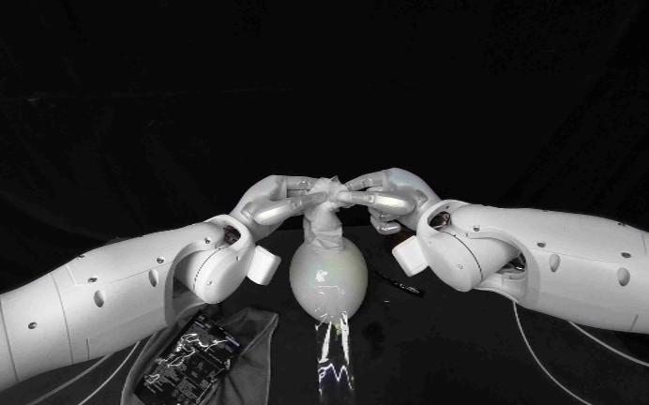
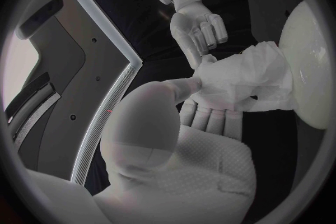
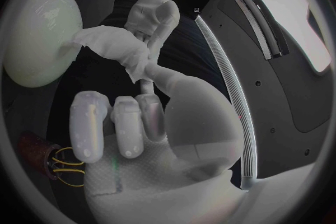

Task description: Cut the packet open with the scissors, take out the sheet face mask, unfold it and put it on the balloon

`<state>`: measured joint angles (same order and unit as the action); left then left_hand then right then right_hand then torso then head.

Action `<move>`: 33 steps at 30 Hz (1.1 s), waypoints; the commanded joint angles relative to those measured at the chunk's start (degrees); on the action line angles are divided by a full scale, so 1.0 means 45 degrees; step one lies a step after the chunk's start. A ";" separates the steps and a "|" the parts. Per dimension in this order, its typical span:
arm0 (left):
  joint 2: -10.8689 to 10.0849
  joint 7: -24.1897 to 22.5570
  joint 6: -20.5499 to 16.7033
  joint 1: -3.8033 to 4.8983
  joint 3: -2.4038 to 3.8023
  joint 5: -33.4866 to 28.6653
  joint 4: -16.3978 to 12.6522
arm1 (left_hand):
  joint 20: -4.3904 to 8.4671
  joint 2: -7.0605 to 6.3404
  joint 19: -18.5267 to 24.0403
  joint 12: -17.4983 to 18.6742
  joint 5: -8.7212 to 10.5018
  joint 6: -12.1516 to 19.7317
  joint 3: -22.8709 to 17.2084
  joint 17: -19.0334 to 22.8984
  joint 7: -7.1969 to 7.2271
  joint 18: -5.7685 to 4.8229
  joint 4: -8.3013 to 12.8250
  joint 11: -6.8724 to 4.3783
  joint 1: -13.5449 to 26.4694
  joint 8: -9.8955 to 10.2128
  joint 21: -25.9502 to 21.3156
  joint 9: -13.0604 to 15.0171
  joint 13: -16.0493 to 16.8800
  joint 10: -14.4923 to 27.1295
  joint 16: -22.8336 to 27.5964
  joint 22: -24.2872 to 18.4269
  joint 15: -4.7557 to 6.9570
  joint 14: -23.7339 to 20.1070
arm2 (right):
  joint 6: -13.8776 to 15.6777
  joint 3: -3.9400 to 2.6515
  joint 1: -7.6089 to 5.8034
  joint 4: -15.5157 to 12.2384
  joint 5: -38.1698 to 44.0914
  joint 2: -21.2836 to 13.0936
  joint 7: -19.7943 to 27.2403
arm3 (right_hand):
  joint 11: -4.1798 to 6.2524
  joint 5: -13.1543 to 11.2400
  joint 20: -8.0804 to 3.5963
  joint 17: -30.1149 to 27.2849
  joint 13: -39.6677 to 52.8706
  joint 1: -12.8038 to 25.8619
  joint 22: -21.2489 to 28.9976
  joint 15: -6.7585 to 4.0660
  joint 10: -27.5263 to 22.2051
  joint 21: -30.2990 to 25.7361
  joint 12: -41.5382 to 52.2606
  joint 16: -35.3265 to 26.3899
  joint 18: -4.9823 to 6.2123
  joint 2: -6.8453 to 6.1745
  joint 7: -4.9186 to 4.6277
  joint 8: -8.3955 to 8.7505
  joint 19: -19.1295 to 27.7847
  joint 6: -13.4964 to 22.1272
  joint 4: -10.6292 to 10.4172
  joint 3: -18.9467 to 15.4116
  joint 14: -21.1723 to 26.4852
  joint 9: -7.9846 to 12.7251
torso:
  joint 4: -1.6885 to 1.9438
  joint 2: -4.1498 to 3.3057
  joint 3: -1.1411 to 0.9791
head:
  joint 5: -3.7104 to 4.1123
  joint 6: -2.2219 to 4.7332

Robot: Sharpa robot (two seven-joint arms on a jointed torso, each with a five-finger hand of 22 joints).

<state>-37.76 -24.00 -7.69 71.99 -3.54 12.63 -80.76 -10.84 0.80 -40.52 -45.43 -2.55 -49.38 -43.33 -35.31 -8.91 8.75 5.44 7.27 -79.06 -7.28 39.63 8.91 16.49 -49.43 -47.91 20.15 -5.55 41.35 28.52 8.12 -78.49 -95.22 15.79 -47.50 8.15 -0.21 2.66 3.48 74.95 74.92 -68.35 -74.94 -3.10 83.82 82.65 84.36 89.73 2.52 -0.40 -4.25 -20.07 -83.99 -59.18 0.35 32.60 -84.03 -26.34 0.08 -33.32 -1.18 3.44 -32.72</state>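
The left hand (image 1: pixel 278 201) and right hand (image 1: pixel 389 194) are pinching the bunched mask (image 1: pixel 322 222) over the balloon (image 1: pixel 329 278), unfolding it; wider spreading seems next.

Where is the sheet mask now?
Head view, centre: the sheet mask is bunched between the left robot hand and right robot hand, its lower end touching the balloon.

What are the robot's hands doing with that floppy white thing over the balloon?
The robot is putting a sheet face mask on the balloon. Its left hand and right hand both pinch the mask from either side, just above the balloon. The mask is bunched up, not spread out, and its lower end hangs down onto the balloon's top. The dark packet lies on the table by the left arm.
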 commanded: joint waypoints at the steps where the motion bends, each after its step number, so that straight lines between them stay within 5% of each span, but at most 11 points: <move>1: 0.0017 -0.0186 -0.0082 0.0005 0.0010 0.0011 -0.0017 | 0.0011 -0.0157 0.0122 0.0071 -0.0048 -0.0028 -0.0463 0.0044 -0.0110 -0.0037 0.0472 -0.0014 0.0002 0.0039 0.0053 -0.0011 -0.0031 0.0026 0.0065 0.0019 0.0045 0.0001 | 0.0373 -0.0015 -0.0007 -0.0021 0.0780 -0.0008 0.0280 | 0.0107 0.0028 -0.0087 0.3345 0.2444 0.0096 -0.2823 -0.0074 0.0735 0.0071 0.0017 0.0061 -0.0169 -0.0037 0.0099 -0.0858 -0.0377 -0.0029 -0.0031 -0.0050 -0.1326 -0.1181 | 0.0001 -0.0005 -0.0004 | -0.0004 0.0002; 2: 0.0016 -0.0177 -0.0085 0.0006 0.0010 0.0002 -0.0015 | 0.0085 -0.0405 0.0173 0.0191 -0.0050 -0.0013 -0.0445 0.0170 -0.0205 0.0037 0.0753 0.0037 -0.0152 0.0054 0.0162 -0.0015 -0.0146 0.0168 0.0117 0.0091 0.0054 -0.0041 | 0.0433 -0.0016 -0.0007 -0.0024 0.0798 -0.0006 0.0326 | 0.0117 0.0029 -0.0093 0.3345 0.2459 0.0084 -0.2828 -0.0082 0.0747 0.0088 0.0038 0.0061 -0.0173 -0.0042 0.0110 -0.0866 -0.0388 -0.0027 -0.0015 -0.0058 -0.1326 -0.1190 | 0.0001 -0.0006 -0.0006 | -0.0004 0.0001; 10: 0.0050 -0.0078 -0.0286 0.0007 0.0010 -0.0027 0.0052 | 0.0023 -0.0886 0.0771 0.1358 -0.0061 0.0063 0.0234 0.0802 -0.0529 -0.0050 0.1233 0.0461 -0.0271 0.0143 0.0663 -0.0045 -0.1010 0.1008 0.0172 0.0467 -0.0219 -0.0113 | 0.0708 -0.0032 -0.0023 0.0075 0.0575 0.0032 0.0450 | 0.0165 0.0031 -0.0133 0.3345 0.2489 -0.0038 -0.2846 -0.0129 0.0778 0.0140 0.0075 0.0061 -0.0185 0.0020 0.0152 -0.0921 -0.0423 -0.0021 0.0099 -0.0032 -0.1326 -0.1242 | -0.0010 -0.0004 -0.0005 | -0.0009 0.0014; 16: 0.0178 -0.0001 -0.0696 0.0009 0.0010 -0.0002 0.0261 | -0.0388 -0.1565 0.1502 0.2617 -0.0032 0.0278 0.1024 0.1354 -0.0799 -0.0376 0.0873 0.0948 0.0572 0.0239 0.0132 -0.0071 -0.1781 0.2039 0.0804 0.0196 -0.0858 -0.1344 | 0.0705 -0.0047 -0.0088 0.0141 0.0476 0.0115 0.0360 | 0.0174 0.0030 -0.0148 0.3345 0.2505 -0.0076 -0.2848 -0.0142 0.0792 0.0147 0.0095 0.0061 -0.0187 0.0048 0.0160 -0.0944 -0.0428 -0.0022 0.0142 -0.0014 -0.1326 -0.1263 | -0.0010 0.0006 0.0000 | 0.0007 0.0036; 21: 0.0306 0.0071 -0.1000 0.0012 0.0014 0.0018 0.0473 | -0.0789 -0.1900 0.1702 0.3102 -0.0033 0.0612 0.1556 0.1750 -0.1095 -0.0329 0.0594 0.1085 0.0870 0.0297 -0.0920 -0.0093 -0.2194 0.2268 0.1040 -0.0510 -0.1086 -0.2131 | 0.0727 -0.0055 -0.0144 0.0186 0.0454 0.0166 0.0269 | 0.0178 0.0030 -0.0153 0.3345 0.2518 -0.0092 -0.2851 -0.0146 0.0802 0.0157 0.0111 0.0061 -0.0190 0.0054 0.0164 -0.0954 -0.0434 -0.0023 0.0163 -0.0007 -0.1326 -0.1272 | -0.0012 0.0008 0.0003 | 0.0015 0.0060; 28: 0.0419 0.0191 -0.1433 0.0024 0.0020 0.0074 0.0987 | -0.1274 -0.2110 0.1790 0.3546 -0.0039 0.1282 0.2380 0.2397 -0.1397 -0.0126 0.0191 0.1314 0.0878 0.0419 -0.2510 -0.0160 -0.2635 0.2761 0.1407 -0.1604 -0.1370 -0.3167 | 0.0828 -0.0065 -0.0247 0.0398 0.0305 0.0234 0.0144 | 0.0183 0.0030 -0.0159 0.3345 0.2524 -0.0107 -0.2853 -0.0151 0.0809 0.0161 0.0120 0.0061 -0.0191 0.0061 0.0167 -0.0966 -0.0437 -0.0025 0.0184 0.0001 -0.1326 -0.1282 | -0.0004 0.0005 -0.0005 | 0.0034 0.0083; 33: 0.0415 0.0292 -0.1637 0.0030 0.0022 0.0123 0.1619 | -0.1306 -0.2172 0.1985 0.3783 -0.0036 0.1637 0.2958 0.2949 -0.1519 -0.0398 -0.0054 0.1455 0.0686 0.0467 -0.3641 -0.0185 -0.2823 0.3153 0.1729 -0.2354 -0.1559 -0.3803 | 0.0939 -0.0075 -0.0319 0.0543 0.0126 0.0264 0.0136 | 0.0186 0.0030 -0.0163 0.3345 0.2530 -0.0116 -0.2853 -0.0155 0.0814 0.0161 0.0127 0.0061 -0.0191 0.0067 0.0169 -0.0974 -0.0438 -0.0027 0.0198 0.0007 -0.1326 -0.1289 | -0.0007 0.0000 -0.0003 | 0.0101 0.0126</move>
<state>-35.95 -22.93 -13.14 72.03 -3.52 12.76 -74.01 -16.72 -8.88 -31.84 -28.74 -2.85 -42.34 -30.41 -22.37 -11.15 7.48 5.35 13.75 -75.49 -5.51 23.93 8.14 3.85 -35.58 -40.36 10.00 -12.42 24.64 32.23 7.85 -79.80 -92.92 17.06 -46.38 8.68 0.40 2.51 3.08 74.95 74.93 -68.32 -74.95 -3.50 84.03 83.03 84.63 89.63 2.50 -0.44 -3.65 -20.19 -84.00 -58.94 0.96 32.65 -84.03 -26.34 0.04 -33.29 -1.19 3.80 -32.24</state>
